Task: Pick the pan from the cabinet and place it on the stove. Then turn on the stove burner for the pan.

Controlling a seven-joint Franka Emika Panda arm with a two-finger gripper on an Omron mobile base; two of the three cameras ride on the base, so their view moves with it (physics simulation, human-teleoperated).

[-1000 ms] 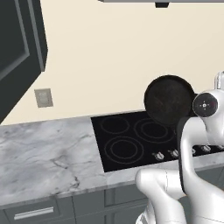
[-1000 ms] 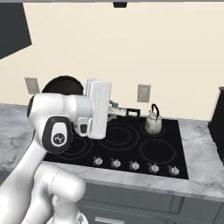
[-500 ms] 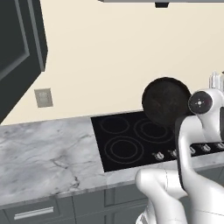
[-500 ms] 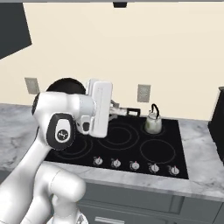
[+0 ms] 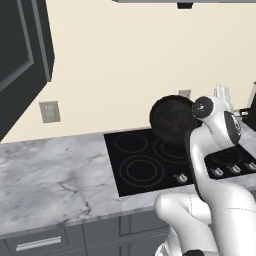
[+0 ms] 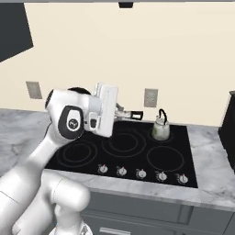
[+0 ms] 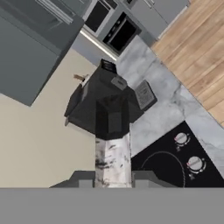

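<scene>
I had the jaws [image 7: 113,177] closed narrow on the long handle of the pan [image 5: 172,120], which ran away from the hand camera between the two finger tips. The pan hung in the air, tilted nearly on edge, above the back rings of the stove [image 5: 145,167], clear of the glass. A pale kettle [image 6: 160,128] stood on the far right burner, set in the marble tabletop [image 5: 55,180].
</scene>
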